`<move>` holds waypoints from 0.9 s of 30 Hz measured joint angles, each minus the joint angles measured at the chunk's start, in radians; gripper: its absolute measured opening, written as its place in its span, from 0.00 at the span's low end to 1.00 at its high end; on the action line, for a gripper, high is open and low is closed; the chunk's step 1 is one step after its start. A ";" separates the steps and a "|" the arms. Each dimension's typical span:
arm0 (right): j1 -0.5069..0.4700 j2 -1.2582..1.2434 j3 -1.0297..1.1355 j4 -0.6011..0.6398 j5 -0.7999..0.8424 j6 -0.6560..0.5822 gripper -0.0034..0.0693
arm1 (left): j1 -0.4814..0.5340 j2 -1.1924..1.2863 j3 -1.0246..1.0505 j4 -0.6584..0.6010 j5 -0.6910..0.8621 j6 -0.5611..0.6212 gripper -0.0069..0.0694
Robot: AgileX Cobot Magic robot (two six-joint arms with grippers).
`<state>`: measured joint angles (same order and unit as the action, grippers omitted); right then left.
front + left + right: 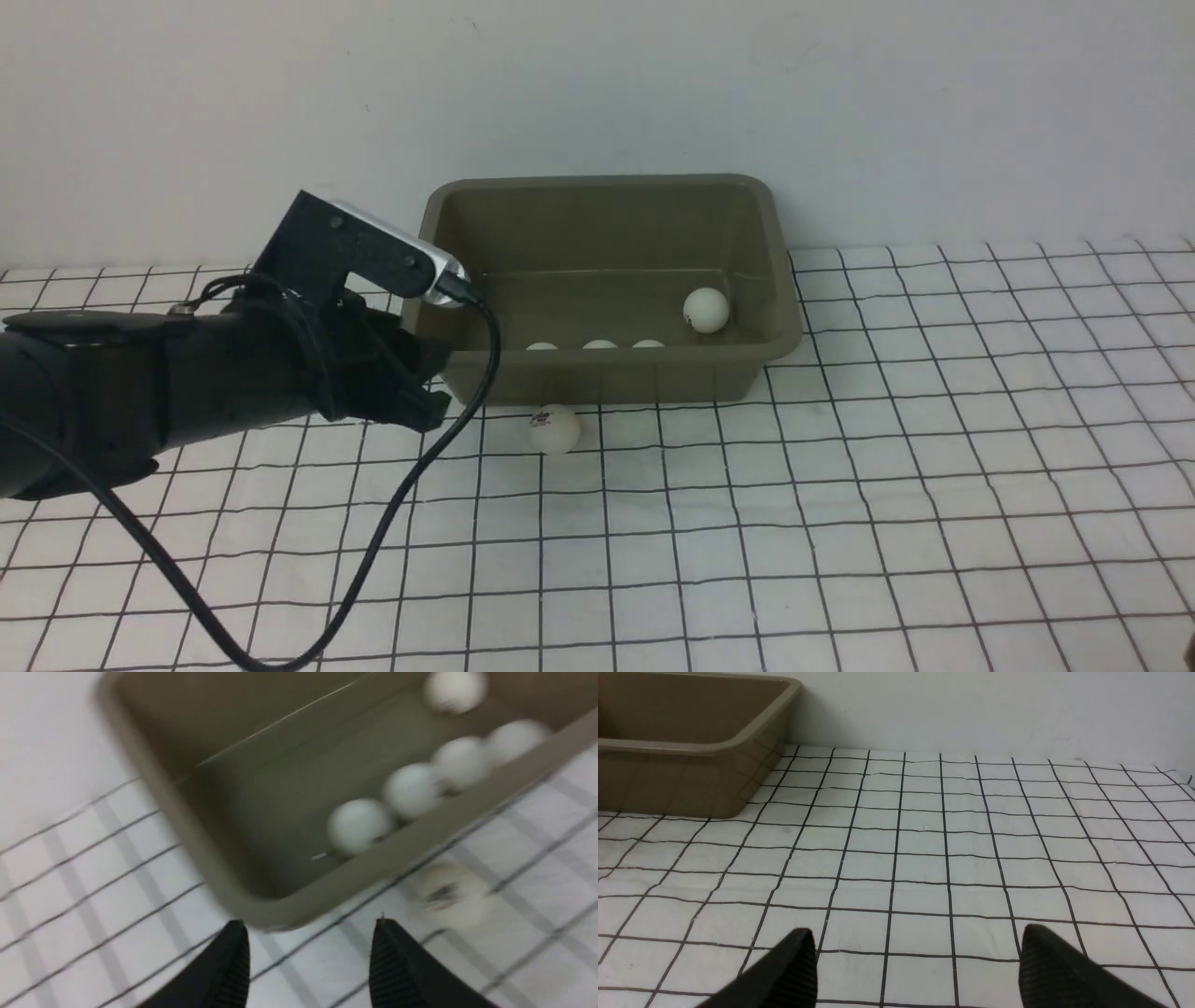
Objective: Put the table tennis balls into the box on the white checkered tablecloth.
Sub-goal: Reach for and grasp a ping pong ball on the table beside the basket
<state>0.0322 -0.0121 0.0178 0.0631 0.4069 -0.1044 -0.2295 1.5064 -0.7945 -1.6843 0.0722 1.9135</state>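
The box [597,381] stands at the far edge of the white checkered tablecloth [840,523], against the wall [597,84]. Its long axis runs along that edge and its open mouth faces up. It is olive-grey, smooth plastic, with rounded corners, a flared rim and sides that slope inward toward the floor. Five table tennis balls [599,344] lie inside, matte white spheres. Four sit in a row against the near long wall, at most their tops showing from the front, and the fifth ball [706,310] lies apart toward the right end with a small dark mark on its side. A sixth ball [555,428] rests outside on the cloth, just beside the near wall of the box toward its left half, its printed logo turned upward. The cloth is white with thin black grid lines and is slightly wrinkled. The left gripper [309,924] hangs just beside the box's near left corner, its ribbed black fingers parted with nothing between them, and a black cable [448,439] loops from its wrist. The right gripper [917,929] hovers over bare cloth to the right of the box, its fingers spread wide and empty.
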 joint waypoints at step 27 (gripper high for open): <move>0.000 0.000 0.000 0.000 0.000 0.000 0.77 | -0.041 -0.093 0.023 0.614 0.561 -1.003 0.51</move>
<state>0.0322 -0.0121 0.0178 0.0631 0.4069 -0.1044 -0.2707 1.4133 -0.7715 -1.0702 0.6330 0.9108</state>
